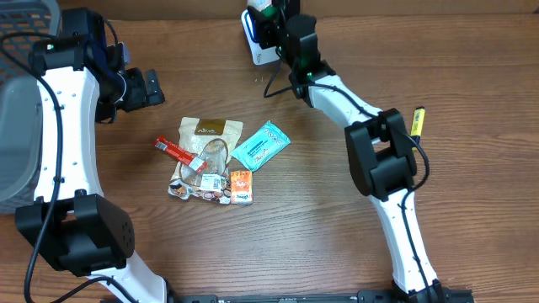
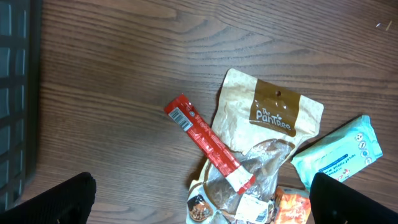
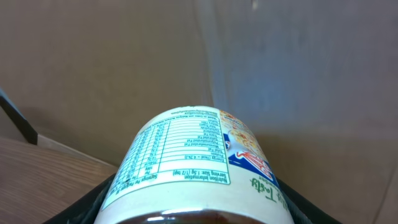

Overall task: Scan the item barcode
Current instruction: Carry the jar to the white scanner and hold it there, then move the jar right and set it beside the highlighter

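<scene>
Right side first. My right jaws are clamped about halfway shut on a tub (image 3: 193,163). They're holding it up at the far edge of the tabletop (image 1: 320,244), top middle of the overhead view. My wrist cam is looking along the tub. I can see a white label with the nutrition table on the left and a blue, red and yellow print on the right. A dark finger sits on each side down low, and the left one (image 3: 112,200) is pressed against the tub's wall. From overhead my own wrist covers most of the tub, so I can't tell its angle from there. Just beside it, on the side toward my left arm, is a white device (image 1: 252,40) with a blue edge.

My left jaws are wide open with nothing in them, hanging over the tabletop up and left of the pile. In that wrist cam my fingers (image 2: 57,200) only poke in at the bottom corners.

The pile sits mid-tabletop, well apart from the tub. There's a tan pouch (image 2: 273,121) lying flat. A red stick (image 2: 208,146) lies diagonally with its lower end on the pouch's clear window (image 2: 261,168). A teal pack (image 2: 341,152) is just beside the pouch, and an orange packet (image 1: 241,186) is touching the pouch.

There's also a yellow marker (image 1: 418,120) by my right elbow and a grey bin (image 1: 13,143) at the left edge.
</scene>
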